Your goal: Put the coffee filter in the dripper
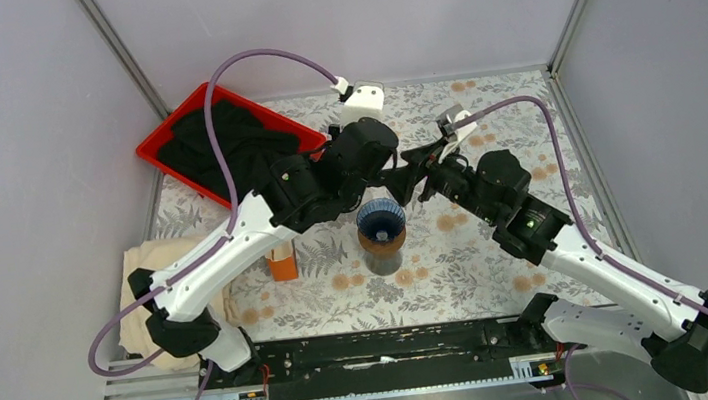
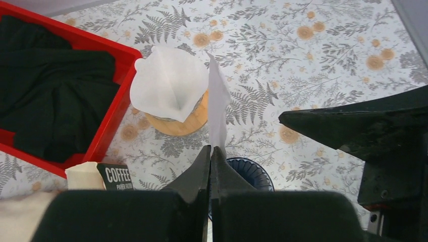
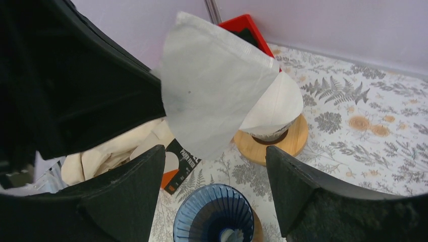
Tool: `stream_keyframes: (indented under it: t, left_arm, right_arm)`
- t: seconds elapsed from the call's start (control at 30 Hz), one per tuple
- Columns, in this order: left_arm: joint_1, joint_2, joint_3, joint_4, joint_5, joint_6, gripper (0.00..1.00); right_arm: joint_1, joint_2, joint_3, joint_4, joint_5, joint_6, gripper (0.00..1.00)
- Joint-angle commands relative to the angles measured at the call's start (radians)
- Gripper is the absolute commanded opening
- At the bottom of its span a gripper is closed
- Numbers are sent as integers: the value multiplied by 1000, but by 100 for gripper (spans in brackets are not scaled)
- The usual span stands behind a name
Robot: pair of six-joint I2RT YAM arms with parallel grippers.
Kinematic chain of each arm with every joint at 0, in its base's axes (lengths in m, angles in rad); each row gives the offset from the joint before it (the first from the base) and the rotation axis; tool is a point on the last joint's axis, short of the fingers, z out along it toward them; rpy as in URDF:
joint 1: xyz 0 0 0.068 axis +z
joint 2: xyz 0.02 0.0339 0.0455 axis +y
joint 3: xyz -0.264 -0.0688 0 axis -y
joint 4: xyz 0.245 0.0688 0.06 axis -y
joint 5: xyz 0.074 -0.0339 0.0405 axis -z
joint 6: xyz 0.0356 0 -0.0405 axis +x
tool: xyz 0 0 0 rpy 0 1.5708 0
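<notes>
Left gripper [image 2: 211, 151]: clenched on the lower edge of the coffee filter, its jaws pressed flat together on the paper.
Right gripper [image 3: 214, 149]: released, jaws spread wide to either side of the filter's lower tip; no contact shows.
Coffee filter [image 3: 212, 85]: a single white paper cone held in the air between the two grippers, seen edge-on from the left wrist; it is above the dripper, not in it.
Dripper [image 3: 212, 219]: blue and ribbed inside, with no paper in it; it stands on a brown vessel [image 1: 383, 253] near the middle of the table.
Filter stack [image 2: 169, 88]: white cones nested on a round wooden stand [image 2: 194, 121], just beside the red tray [image 2: 113, 111].
Box [image 2: 113, 176]: black panel with white lettering, "COFFEE" over "PAPER FILTER".
Tray contents: black cloth [image 2: 50, 96].
Table cover [image 2: 313, 65]: fern and orange flower print.
</notes>
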State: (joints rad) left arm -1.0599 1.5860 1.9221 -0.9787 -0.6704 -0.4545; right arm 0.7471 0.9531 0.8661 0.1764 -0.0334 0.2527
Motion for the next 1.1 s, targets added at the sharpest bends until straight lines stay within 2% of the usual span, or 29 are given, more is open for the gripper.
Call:
stream_keyframes:
  t: [0.0, 0.43, 0.53, 1.07]
  left_arm:
    - [-6, 22, 43, -31, -79, -2, 0]
    - [-5, 34, 36, -31, -72, -75, 0]
    - [-5, 33, 35, -30, -63, -78, 0]
    - [-6, 19, 24, -24, -54, -73, 0]
  right_arm:
    - [28, 15, 6, 123, 57, -43, 80]
    - [52, 74, -8, 204, 85, -52, 80]
    - [53, 74, -18, 213, 137, -55, 80]
    - [54, 27, -32, 151, 267, -72, 65]
